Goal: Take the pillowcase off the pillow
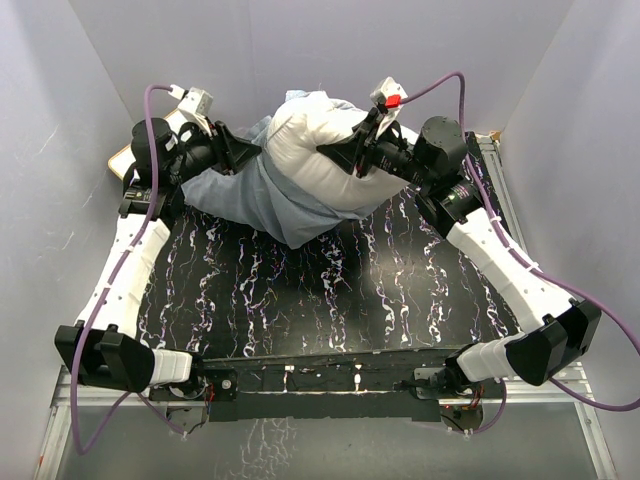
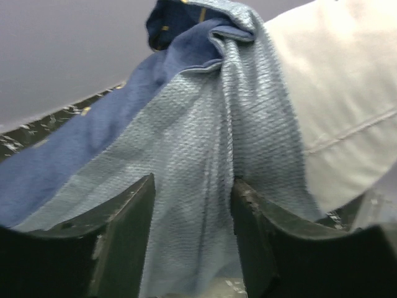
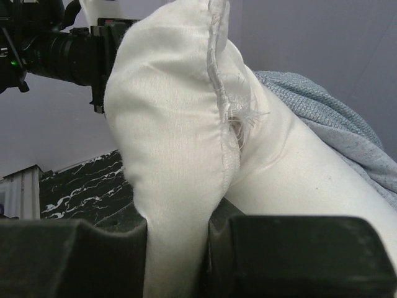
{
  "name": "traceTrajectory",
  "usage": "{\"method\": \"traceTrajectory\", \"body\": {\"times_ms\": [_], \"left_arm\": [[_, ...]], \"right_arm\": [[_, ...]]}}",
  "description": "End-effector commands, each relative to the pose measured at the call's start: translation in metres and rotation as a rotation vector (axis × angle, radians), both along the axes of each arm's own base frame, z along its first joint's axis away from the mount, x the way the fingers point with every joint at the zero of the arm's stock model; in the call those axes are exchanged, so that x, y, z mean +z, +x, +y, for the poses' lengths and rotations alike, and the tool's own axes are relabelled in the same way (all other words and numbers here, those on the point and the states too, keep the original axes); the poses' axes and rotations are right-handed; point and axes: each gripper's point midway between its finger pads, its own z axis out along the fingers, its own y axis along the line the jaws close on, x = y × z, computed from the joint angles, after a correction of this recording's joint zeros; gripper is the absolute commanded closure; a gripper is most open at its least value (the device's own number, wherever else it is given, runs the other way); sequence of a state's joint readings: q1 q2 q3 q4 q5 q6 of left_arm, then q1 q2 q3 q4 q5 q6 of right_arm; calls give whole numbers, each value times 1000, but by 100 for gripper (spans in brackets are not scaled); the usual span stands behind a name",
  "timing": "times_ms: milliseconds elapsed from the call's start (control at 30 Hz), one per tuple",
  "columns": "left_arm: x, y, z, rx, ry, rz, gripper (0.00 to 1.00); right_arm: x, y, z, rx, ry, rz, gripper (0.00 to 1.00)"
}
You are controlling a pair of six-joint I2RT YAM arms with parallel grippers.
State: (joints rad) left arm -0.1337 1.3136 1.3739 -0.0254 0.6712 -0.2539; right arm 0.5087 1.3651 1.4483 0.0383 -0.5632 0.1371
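The white pillow [image 1: 310, 145] is held up over the back middle of the table, mostly bare. The pillowcase [image 1: 260, 205], showing its pale grey-blue reverse, hangs off the pillow's near left side onto the table. My left gripper [image 1: 250, 158] is closing on a bunched fold of the pillowcase [image 2: 192, 205], which stretches up between the fingers to a dark navy part [image 2: 170, 22] beside the pillow [image 2: 335, 81]. My right gripper [image 1: 335, 152] is shut on a seamed corner of the pillow [image 3: 177, 155], with the pillowcase [image 3: 329, 130] behind it.
The black marbled table [image 1: 330, 290] spreads in front of the pillow. A flat white board with an orange edge [image 1: 122, 155] lies at the back left behind my left arm. Grey walls close in the back and both sides.
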Motion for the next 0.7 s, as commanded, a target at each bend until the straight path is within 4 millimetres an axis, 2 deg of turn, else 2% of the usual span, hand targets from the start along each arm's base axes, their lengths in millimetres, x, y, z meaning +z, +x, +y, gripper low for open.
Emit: {"method": "traceTrajectory", "body": {"times_ms": [0,67,167,300,367,400,433,467,500,567,667], "left_arm": [[-21,29,31,196,119,-17,76],[-38,34,42,245,178,-11,88],[-54,35,52,291,229,-1,100],[-67,29,56,295,260,-4,100],[-58,22,54,266,250,-29,100],[-46,17,52,247,232,-56,98],[-30,11,50,224,214,-88,78],[-14,2,45,187,202,-121,63],[0,-9,40,145,192,-151,53],[25,-27,30,78,154,-188,41],[47,-49,16,-5,67,-190,34]], "right_arm": [[49,-21,-4,39,109,-80,92],[56,-23,-8,28,122,-87,92],[64,-25,-15,19,143,-93,92],[72,-25,-28,5,183,-93,92],[70,-24,-29,2,177,-92,92],[67,-23,-29,-2,166,-84,92],[63,-19,-29,-12,156,-74,92],[60,-15,-29,-24,146,-65,92],[56,-12,-29,-33,141,-58,92],[51,-5,-28,-50,142,-43,92],[46,3,-20,-53,169,-1,92]]}}
